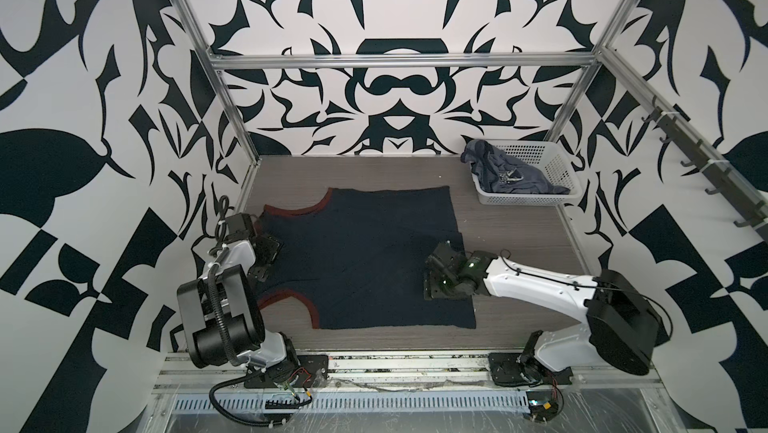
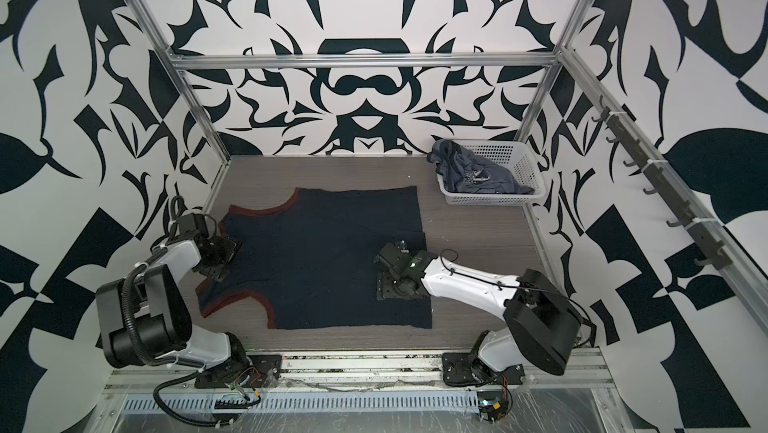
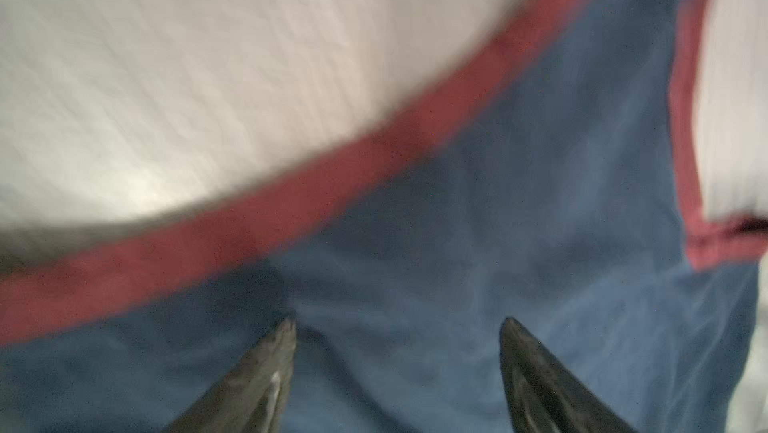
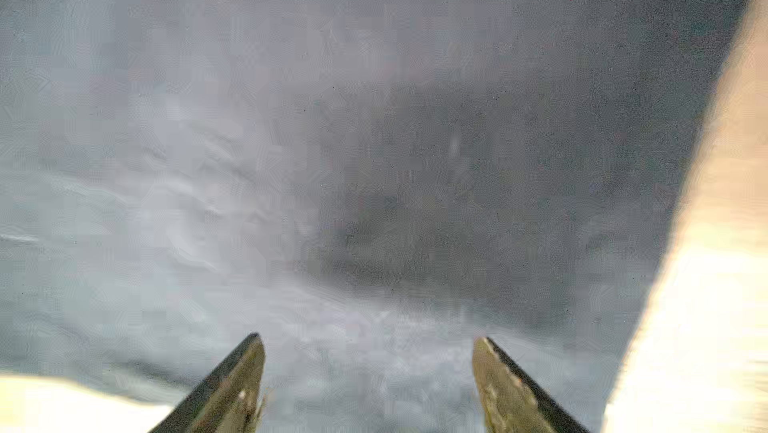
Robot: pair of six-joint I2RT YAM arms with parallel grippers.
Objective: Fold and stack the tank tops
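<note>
Navy tank top [image 1: 361, 260] is lying flat at desk [image 1: 519, 227] centre, blue tank top [image 1: 511, 173] in basket [image 1: 528, 199] at 2 o'clock; left fingers [image 3: 266, 377] and right fingers [image 4: 232, 385] are hanging apart at its 9 and 3 o'clock, risking a single-layer pinch skewing the fold.

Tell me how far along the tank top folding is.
Done: the navy top lies spread flat. In hand: the left pincer is open over its strap end, the right pincer open over its hem end; neither grips cloth. Left: no fold shows yet, the blue top sits crumpled in the basket, nothing is stacked.
</note>
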